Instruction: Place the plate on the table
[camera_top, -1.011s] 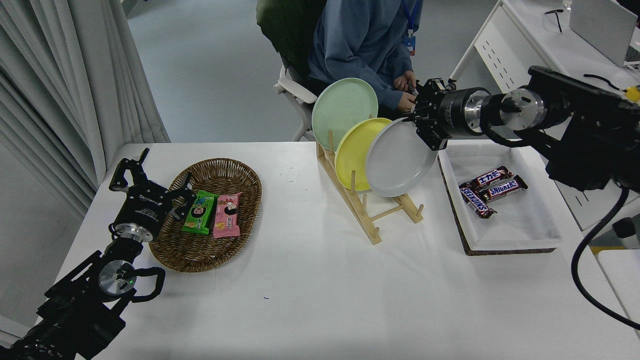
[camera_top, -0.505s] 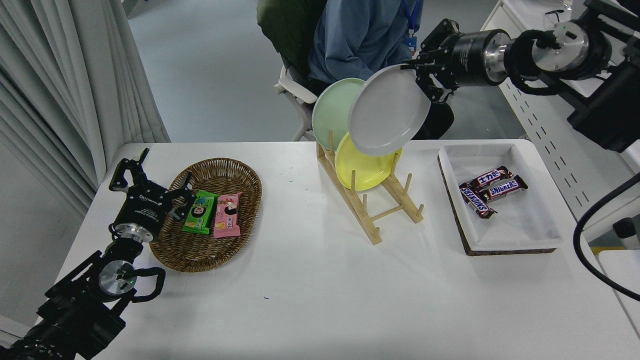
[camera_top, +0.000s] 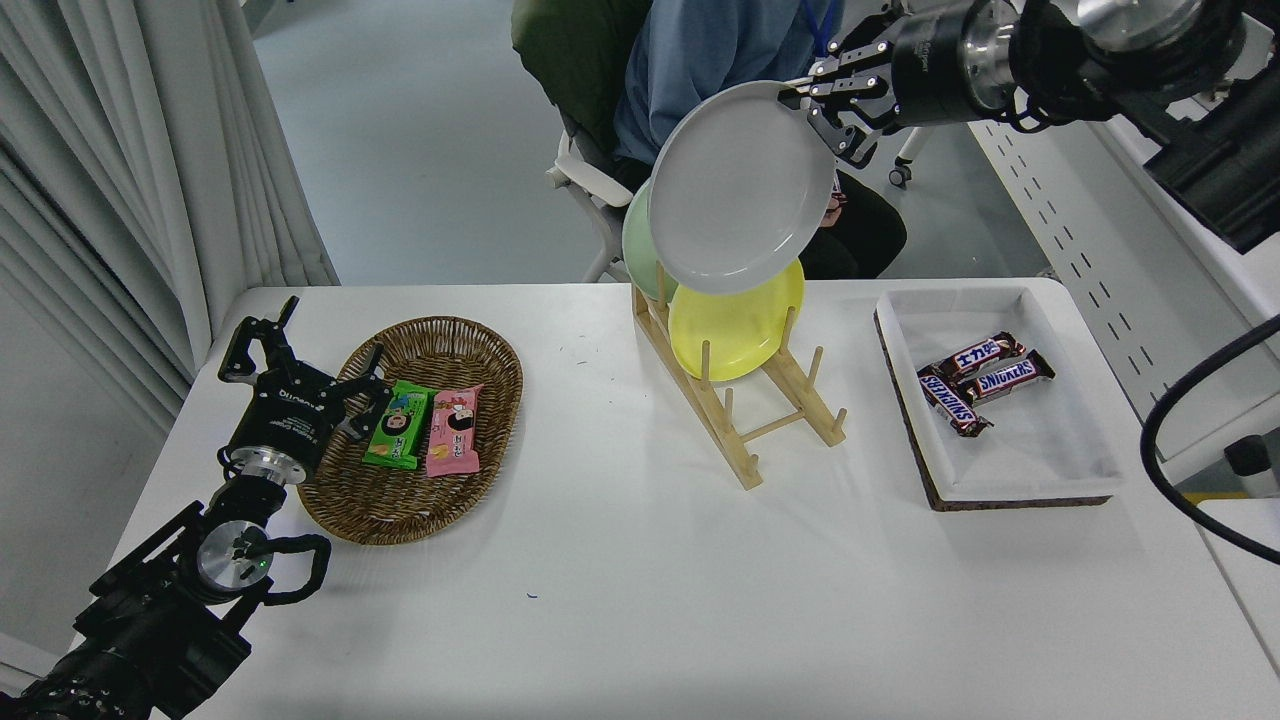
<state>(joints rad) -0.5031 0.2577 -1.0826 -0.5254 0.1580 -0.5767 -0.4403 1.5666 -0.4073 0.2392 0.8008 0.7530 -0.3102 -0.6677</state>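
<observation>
1. Fingers of my right gripper (camera_top: 815, 100) pinched only the grey-white plate's (camera_top: 735, 190) upper rim, holding it tilted in the air above the wooden rack (camera_top: 745, 400).
2. That glossy rim could have slipped, dropping it onto the yellow plate (camera_top: 740, 325).
3. My left gripper (camera_top: 300, 375) sat parked, fingers apart, beside the wicker basket (camera_top: 420, 500).

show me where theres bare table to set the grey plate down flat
The widest bare patch of the table is the near strip, in front of the wicker basket, the wooden rack and the white tray. A narrower gap lies between basket and rack. The right pincer holds the plate above the crowded rack.
</observation>
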